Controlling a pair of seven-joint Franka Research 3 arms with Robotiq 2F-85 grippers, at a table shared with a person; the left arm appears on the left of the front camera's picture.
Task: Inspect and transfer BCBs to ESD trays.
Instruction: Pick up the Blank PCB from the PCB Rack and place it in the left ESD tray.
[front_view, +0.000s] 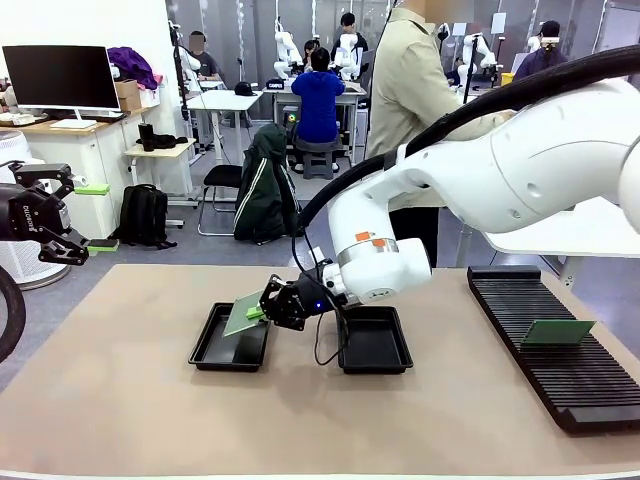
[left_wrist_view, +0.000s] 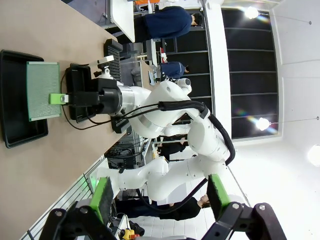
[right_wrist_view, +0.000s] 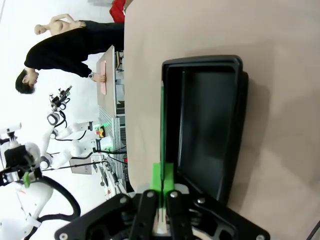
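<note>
My right gripper (front_view: 262, 313) is shut on the edge of a green BCB (front_view: 242, 314), holding it tilted just above the left ESD tray (front_view: 205, 350). In the right wrist view the BCB (right_wrist_view: 162, 125) is edge-on, pinched between the green pads (right_wrist_view: 156, 177) along the near rim of the tray (right_wrist_view: 210, 125). A second ESD tray (front_view: 373, 342) lies bare to the right. Another BCB (front_view: 558, 332) stands in the black rack. My left gripper (front_view: 45, 215) hangs open off the table's left side. Its wrist view shows its spread fingers (left_wrist_view: 102, 197) and, far off, the BCB (left_wrist_view: 42, 90) over the tray (left_wrist_view: 12, 100).
A long black slotted rack (front_view: 560, 370) lies along the table's right side. A person in a beige coat (front_view: 410, 90) stands at the far edge behind my right arm. The tan tabletop (front_view: 120, 400) is bare in front and to the left of the trays.
</note>
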